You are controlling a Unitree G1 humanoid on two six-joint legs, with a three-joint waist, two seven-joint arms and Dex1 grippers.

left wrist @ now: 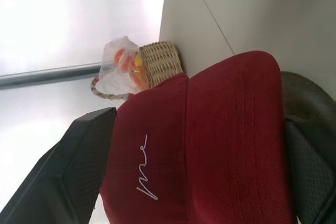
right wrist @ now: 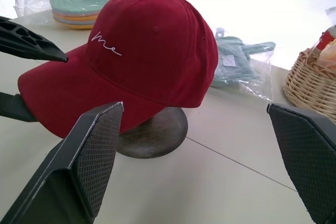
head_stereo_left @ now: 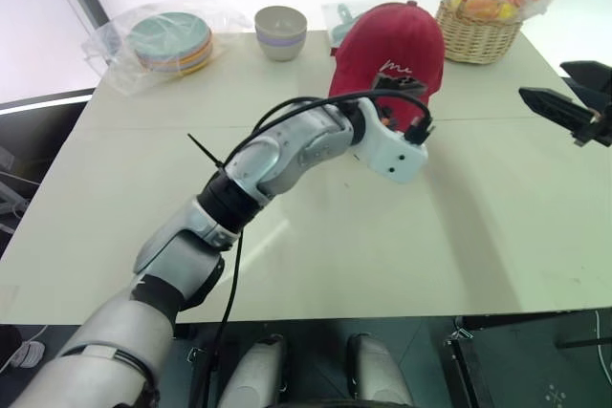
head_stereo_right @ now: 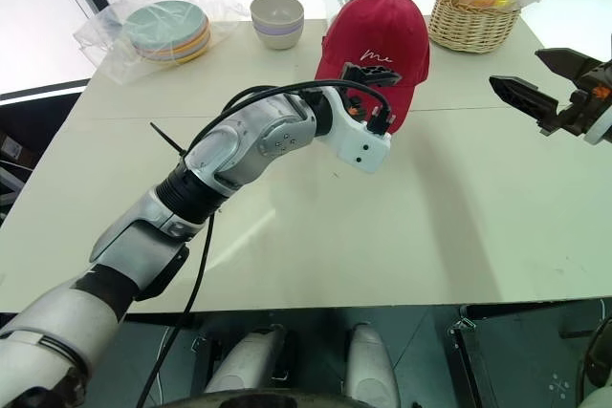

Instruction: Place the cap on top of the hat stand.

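One red cap (right wrist: 142, 51) seated on one dark hat stand (right wrist: 157, 132) near the counter's (head_stereo_left: 402, 246) far edge, left tool (left wrist: 199, 182) wide around the brim without gripping, right tool (right wrist: 205, 150) wide, near the right edge, well apart

Bagged plates (head_stereo_left: 170, 42), bowls (head_stereo_left: 281, 32) — wicker basket (head_stereo_left: 477, 33).

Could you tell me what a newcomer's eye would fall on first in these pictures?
The red cap draws the eye first: it sits on the dark hat stand mid-table, with the open left gripper at its brim. Behind it lie a wicker basket, a grey bowl and bagged plates.
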